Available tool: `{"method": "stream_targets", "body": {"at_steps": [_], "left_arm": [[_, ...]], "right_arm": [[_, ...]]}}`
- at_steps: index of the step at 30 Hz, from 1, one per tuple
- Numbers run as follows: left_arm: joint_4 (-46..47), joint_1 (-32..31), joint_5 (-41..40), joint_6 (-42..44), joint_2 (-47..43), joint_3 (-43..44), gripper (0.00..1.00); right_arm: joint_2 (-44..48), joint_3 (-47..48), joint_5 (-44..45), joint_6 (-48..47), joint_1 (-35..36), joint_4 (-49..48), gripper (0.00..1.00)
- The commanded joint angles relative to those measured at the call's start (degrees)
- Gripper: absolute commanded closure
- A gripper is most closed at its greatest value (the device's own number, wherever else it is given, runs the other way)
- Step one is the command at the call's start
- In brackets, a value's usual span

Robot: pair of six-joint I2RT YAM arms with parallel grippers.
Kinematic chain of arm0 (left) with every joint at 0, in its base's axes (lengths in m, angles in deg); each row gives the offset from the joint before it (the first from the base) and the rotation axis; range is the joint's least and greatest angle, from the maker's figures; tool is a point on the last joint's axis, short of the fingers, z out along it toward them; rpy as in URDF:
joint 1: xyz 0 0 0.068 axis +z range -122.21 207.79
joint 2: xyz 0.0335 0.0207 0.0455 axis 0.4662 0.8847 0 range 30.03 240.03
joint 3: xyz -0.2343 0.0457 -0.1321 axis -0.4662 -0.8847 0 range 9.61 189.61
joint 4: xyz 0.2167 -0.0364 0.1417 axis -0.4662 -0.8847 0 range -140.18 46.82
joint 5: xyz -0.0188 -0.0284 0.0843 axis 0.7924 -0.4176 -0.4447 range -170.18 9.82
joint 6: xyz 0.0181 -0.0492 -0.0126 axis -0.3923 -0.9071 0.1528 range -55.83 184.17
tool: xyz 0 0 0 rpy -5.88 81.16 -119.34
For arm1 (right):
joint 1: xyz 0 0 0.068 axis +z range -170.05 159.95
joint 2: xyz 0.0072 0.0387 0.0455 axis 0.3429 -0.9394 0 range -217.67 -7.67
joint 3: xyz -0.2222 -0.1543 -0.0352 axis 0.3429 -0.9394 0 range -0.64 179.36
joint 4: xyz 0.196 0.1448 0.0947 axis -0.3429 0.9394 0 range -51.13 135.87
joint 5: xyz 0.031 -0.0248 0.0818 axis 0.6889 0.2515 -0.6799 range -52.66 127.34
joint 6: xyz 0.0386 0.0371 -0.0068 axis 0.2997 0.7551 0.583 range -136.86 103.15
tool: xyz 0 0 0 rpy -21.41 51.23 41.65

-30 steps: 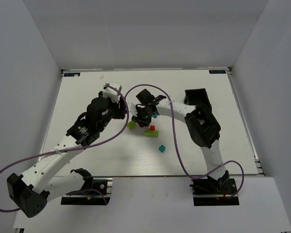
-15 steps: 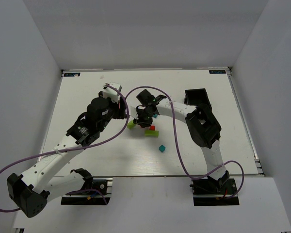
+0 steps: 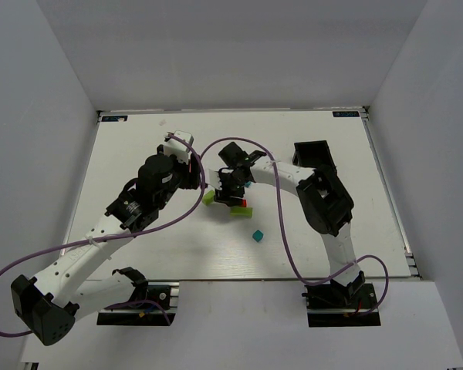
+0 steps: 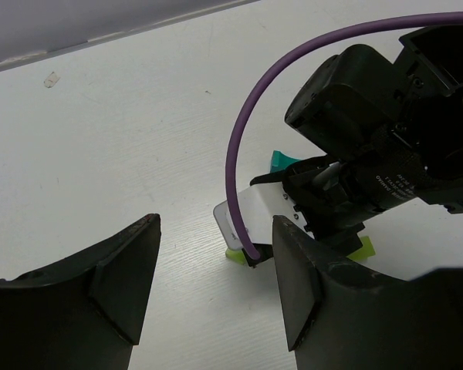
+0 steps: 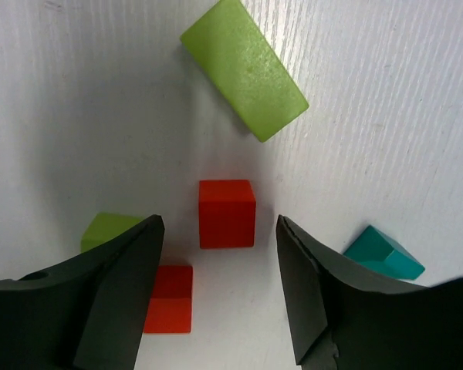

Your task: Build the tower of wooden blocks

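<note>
No wood block tower stands in view; the small painted blocks lie singly on the white table (image 3: 139, 139). In the right wrist view a red cube (image 5: 227, 213) rests on the table between the fingertips of my open right gripper (image 5: 220, 223), untouched. Around it lie a long lime block (image 5: 243, 69), a small lime block (image 5: 108, 230), an orange-red block (image 5: 170, 308) and a teal block (image 5: 384, 253). From above, my right gripper (image 3: 228, 193) hangs over this cluster. My left gripper (image 3: 193, 176) is open and empty just left of it, its fingers (image 4: 135, 254) pointing at the right gripper (image 4: 370, 169).
A loose teal cube (image 3: 257, 236) lies nearer the arm bases, apart from the cluster. A black rectangular bin (image 3: 312, 152) stands behind the right arm. A purple cable (image 4: 239, 154) loops across between the two grippers. White walls close the table on three sides.
My right gripper has opened wider and shifted slightly right over the cluster. The red cube now lies free between its fingers. The left arm has not moved.
</note>
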Motion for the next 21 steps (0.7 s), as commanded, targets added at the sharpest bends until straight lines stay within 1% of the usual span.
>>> {"method": "stream_targets", "body": {"at_steps": [1, 7, 8, 10, 11, 12, 13, 14, 15, 16, 17, 19, 20, 21], "left_arm": [[0.9, 0.2, 0.7, -0.1, -1.5, -0.4, 0.3], [0.9, 0.2, 0.7, -0.1, -1.5, -0.4, 0.3], [0.9, 0.2, 0.7, -0.1, -1.5, -0.4, 0.3], [1.4, 0.2, 0.7, -0.1, -2.0, -0.4, 0.3], [1.4, 0.2, 0.7, -0.1, -2.0, -0.4, 0.3], [1.4, 0.2, 0.7, -0.1, -2.0, -0.4, 0.3], [1.4, 0.2, 0.7, -0.1, -2.0, -0.4, 0.3], [1.4, 0.2, 0.7, -0.1, -2.0, -0.4, 0.3], [1.4, 0.2, 0.7, -0.1, -2.0, -0.4, 0.3], [1.4, 0.2, 0.7, -0.1, -2.0, -0.4, 0.3], [1.4, 0.2, 0.7, -0.1, -2.0, -0.4, 0.3], [1.4, 0.2, 0.7, -0.1, -2.6, -0.4, 0.3], [1.4, 0.2, 0.7, -0.1, -2.6, -0.4, 0.3], [1.4, 0.2, 0.7, -0.1, -2.6, -0.4, 0.3]], "right_arm": [[5.4, -1.1, -0.6, 0.2, -0.3, 0.0, 0.33], [10.4, -3.0, -0.1, 1.3, -0.7, -0.6, 0.32], [13.4, -3.2, -0.1, 1.6, -0.9, -0.4, 0.32], [15.5, -5.1, 0.0, 2.6, -1.3, -1.3, 0.32], [19.0, -6.5, 0.3, 3.1, -1.7, -1.9, 0.34], [20.1, -7.3, 0.5, 4.3, -1.9, -4.0, 0.36], [21.8, -8.7, 0.3, 6.0, -2.1, -4.4, 0.43], [23.1, -10.1, -0.8, 6.7, -3.0, -5.1, 0.75], [23.9, -11.1, -1.9, 7.6, -3.3, -5.9, 0.99], [23.8, -12.7, -4.6, 7.6, -3.6, -6.3, 1.0], [23.8, -14.0, -6.2, 4.9, -3.7, -5.9, 1.0], [22.1, -14.6, -10.5, 1.4, -3.9, -0.6, 1.0], [21.3, -14.1, -12.3, -1.9, -3.9, 1.8, 1.0], [18.7, -13.6, -12.9, -2.8, -3.8, 3.2, 0.96]]}}
